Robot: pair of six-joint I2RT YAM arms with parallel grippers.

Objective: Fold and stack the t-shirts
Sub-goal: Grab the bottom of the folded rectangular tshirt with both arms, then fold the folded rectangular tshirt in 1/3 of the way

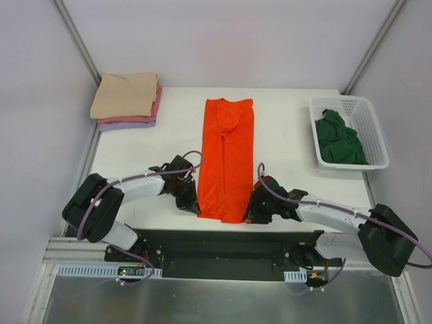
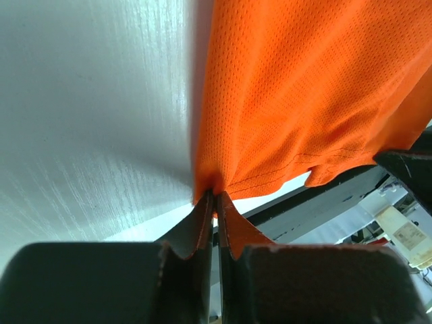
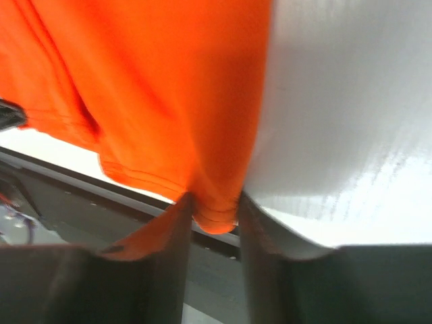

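Observation:
The bright orange t-shirt (image 1: 228, 158) lies folded into a long narrow strip down the middle of the white table. Its near hem is at the table's front edge. My left gripper (image 1: 192, 202) is shut on the near left corner of the hem; in the left wrist view (image 2: 216, 196) the jaws pinch the orange cloth (image 2: 304, 94). My right gripper (image 1: 251, 210) is closing on the near right corner; in the right wrist view (image 3: 212, 199) the orange cloth (image 3: 155, 81) fills the gap between its fingers. A dark green t-shirt (image 1: 341, 138) lies crumpled in the basket.
A white mesh basket (image 1: 378, 128) stands at the right edge of the table. A folded stack (image 1: 127, 98) of beige, pink and lavender shirts sits at the back left corner. The black base rail runs just below the table's front edge.

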